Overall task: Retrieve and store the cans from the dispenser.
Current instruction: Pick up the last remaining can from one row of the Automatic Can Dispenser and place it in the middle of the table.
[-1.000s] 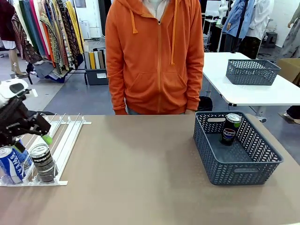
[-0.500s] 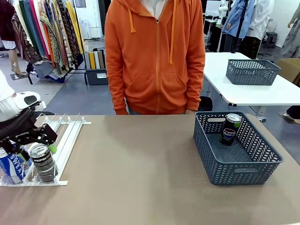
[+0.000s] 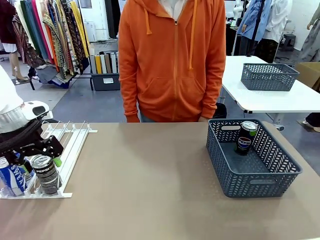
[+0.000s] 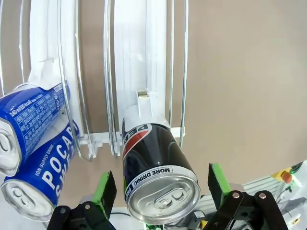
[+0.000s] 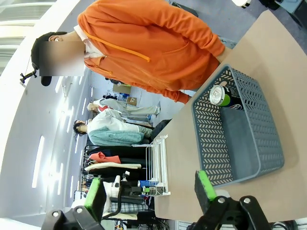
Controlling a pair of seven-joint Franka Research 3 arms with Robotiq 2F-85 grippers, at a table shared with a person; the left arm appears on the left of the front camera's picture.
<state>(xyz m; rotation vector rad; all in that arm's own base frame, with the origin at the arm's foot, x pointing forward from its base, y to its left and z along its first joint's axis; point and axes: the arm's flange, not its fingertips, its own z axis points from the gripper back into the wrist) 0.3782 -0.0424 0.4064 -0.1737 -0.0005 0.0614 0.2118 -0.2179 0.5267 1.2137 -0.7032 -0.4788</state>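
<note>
glossy metal cans (image 4: 158,167), white plastic dispenser (image 3: 76,141), matt table (image 3: 150,175).

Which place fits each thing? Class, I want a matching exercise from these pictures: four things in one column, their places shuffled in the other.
Things:
1. black can
2. blue cans
3. green-topped can
4. far basket

Places:
A. on the white table
B. in the near basket
C. between the open left jaws
D. side by side in the dispenser, outside the jaws

Pairs: 1-C, 2-D, 3-B, 4-A
</note>
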